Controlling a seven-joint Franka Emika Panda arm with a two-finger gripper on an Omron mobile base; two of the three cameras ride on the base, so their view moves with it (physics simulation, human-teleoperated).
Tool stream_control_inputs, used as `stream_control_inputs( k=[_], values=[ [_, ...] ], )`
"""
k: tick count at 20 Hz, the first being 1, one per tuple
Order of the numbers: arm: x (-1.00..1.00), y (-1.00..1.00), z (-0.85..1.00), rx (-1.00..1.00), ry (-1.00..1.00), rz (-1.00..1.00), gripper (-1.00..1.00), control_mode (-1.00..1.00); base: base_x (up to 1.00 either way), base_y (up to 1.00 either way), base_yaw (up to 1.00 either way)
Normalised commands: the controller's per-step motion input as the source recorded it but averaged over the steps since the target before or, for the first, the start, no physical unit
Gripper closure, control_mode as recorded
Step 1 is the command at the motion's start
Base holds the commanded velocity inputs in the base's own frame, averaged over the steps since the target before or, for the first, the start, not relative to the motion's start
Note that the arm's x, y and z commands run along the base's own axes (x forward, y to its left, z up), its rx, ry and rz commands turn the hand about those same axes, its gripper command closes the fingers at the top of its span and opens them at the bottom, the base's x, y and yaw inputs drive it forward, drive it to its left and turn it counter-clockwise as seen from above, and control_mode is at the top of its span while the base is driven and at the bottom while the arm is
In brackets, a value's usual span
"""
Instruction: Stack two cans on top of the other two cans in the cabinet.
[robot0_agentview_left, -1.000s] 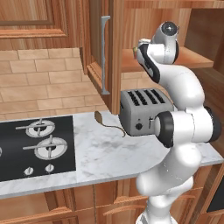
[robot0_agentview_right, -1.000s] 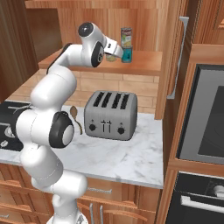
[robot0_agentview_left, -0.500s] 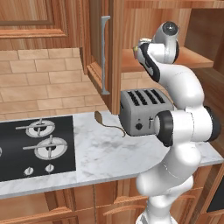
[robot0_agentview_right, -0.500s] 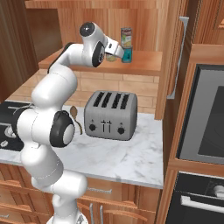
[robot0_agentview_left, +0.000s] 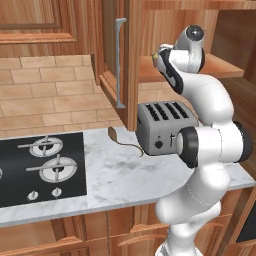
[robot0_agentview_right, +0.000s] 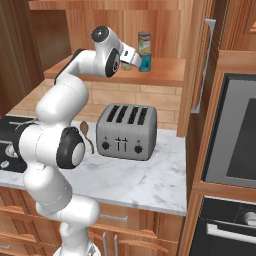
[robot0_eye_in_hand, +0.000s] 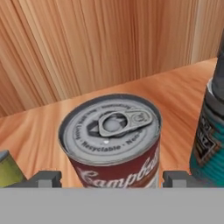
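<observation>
gripper (robot0_eye_in_hand: 111, 178) fingers apart, straddling the dark red can (robot0_eye_in_hand: 111, 140) dead ahead, upright on the cabinet shelf (robot0_eye_in_hand: 175, 92). teal can (robot0_eye_in_hand: 210, 135) just beside it, carrying a pale-labelled can (robot0_agentview_right: 144, 43). smooth metal cylinder, ribbed silver pull-tab lid, plank wood behind. second pale tin (robot0_eye_in_hand: 8, 168) on the other side.

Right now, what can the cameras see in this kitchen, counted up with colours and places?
Red can: one, dark red with silver top, on the shelf between the fingertips.
Teal can: one, teal, on the shelf, a pale-labelled can stacked on it.
Second pale-labelled can: one, greenish edge, left of the red can.
Cabinet: one, reddish-brown, door open.
Toaster: one, grey, on the marble counter.
Spoon: one, wooden, beside the toaster.
Stove: one, black.
Oven: one, at right.
End effector: one, open around the red can.
</observation>
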Motion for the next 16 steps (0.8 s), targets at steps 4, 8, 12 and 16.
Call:
stream_control_inputs(
  k=[4,8,12,16],
  values=[
    [0.03,-0.02,-0.25,0.0,0.0,0.0,1.0,-1.0,0.0,0.0,0.0],
    [0.0,-0.05,-0.22,0.0,-0.01,0.0,1.0,-1.0,0.0,0.0,0.0],
    [-0.04,-0.1,-0.16,0.0,-0.01,0.0,1.0,-1.0,0.0,0.0,0.0],
    [-0.44,-0.05,-0.11,0.0,-0.08,0.0,1.0,-1.0,0.0,0.0,0.0]
  ],
)
